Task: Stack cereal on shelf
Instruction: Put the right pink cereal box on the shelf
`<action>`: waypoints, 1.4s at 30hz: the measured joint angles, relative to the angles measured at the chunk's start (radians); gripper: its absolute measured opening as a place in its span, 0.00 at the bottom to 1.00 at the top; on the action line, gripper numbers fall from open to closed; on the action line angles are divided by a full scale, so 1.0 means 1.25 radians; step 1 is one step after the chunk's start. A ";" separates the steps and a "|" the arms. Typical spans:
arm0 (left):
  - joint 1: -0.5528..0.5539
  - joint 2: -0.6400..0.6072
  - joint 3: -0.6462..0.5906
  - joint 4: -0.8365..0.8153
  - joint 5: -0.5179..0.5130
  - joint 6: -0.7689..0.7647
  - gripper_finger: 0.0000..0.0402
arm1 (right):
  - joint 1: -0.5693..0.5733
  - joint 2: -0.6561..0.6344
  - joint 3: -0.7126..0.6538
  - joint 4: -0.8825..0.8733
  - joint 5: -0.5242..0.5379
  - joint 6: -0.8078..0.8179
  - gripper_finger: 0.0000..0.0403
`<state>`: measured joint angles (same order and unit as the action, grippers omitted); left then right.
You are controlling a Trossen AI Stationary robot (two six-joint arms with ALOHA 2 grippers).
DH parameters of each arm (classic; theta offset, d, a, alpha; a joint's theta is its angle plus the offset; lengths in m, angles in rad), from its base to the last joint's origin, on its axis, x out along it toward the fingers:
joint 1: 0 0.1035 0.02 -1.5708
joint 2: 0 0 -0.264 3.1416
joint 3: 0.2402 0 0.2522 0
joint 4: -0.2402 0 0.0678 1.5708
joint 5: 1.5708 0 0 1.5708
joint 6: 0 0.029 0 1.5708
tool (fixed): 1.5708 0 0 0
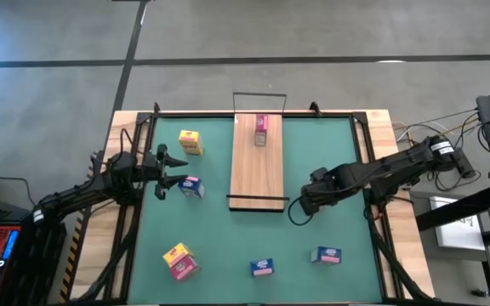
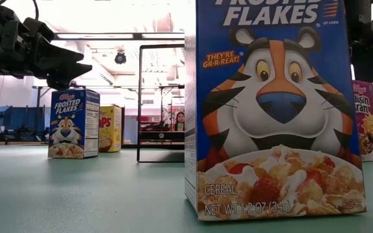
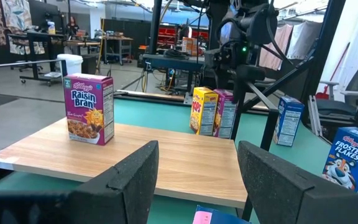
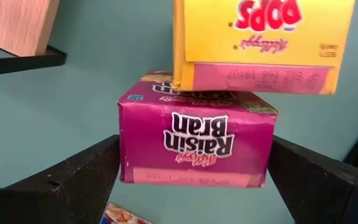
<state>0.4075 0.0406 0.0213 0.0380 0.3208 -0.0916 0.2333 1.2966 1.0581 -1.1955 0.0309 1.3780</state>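
The left gripper (image 1: 170,170) hovers over the green table (image 1: 313,153) beside the shelf (image 1: 258,174). Its fingers (image 3: 132,180) stand partly apart and hold nothing. A blue box (image 1: 192,187) stands just ahead of the fingertips, close but not touching as far as the high view shows. A yellow box (image 1: 190,141) stands a little farther off, to one side of the fingers. Beyond the fingertips lies the shelf, and on its far end a Raisin Bran box (image 3: 89,107) stands upright.

The right gripper (image 1: 294,208) sits just off the shelf's near corner, on the side away from the left arm. Its fingers (image 4: 73,180) are spread wide and empty. Under the gripper, a magenta Raisin Bran box (image 4: 194,140) and a yellow Pops box (image 4: 263,40) are pressed against each other. The Raisin Bran box appears framed between the fingertips in the wrist view, yet the high view hides both boxes under the gripper.

Two more boxes stand apart near the table's front edge: a pink and blue one (image 1: 262,268) and a blue one (image 1: 326,255).
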 joint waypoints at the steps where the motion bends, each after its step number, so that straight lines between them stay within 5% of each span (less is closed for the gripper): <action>1: 0.000 0.000 0.000 0.000 0.000 0.000 0.51 | 0.000 0.001 -0.003 0.006 0.006 -0.001 0.93; 21: 0.000 0.000 0.000 0.000 0.000 0.000 0.51 | 0.000 0.006 -0.038 0.078 0.019 0.026 0.76; 42: 0.000 0.000 0.000 0.000 0.000 0.000 0.51 | 0.000 0.000 0.000 0.149 -0.022 -0.259 0.76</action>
<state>0.4076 0.0406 0.0213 0.0380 0.3206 -0.0916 0.2333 1.2968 1.0578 -1.0087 0.0035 1.0539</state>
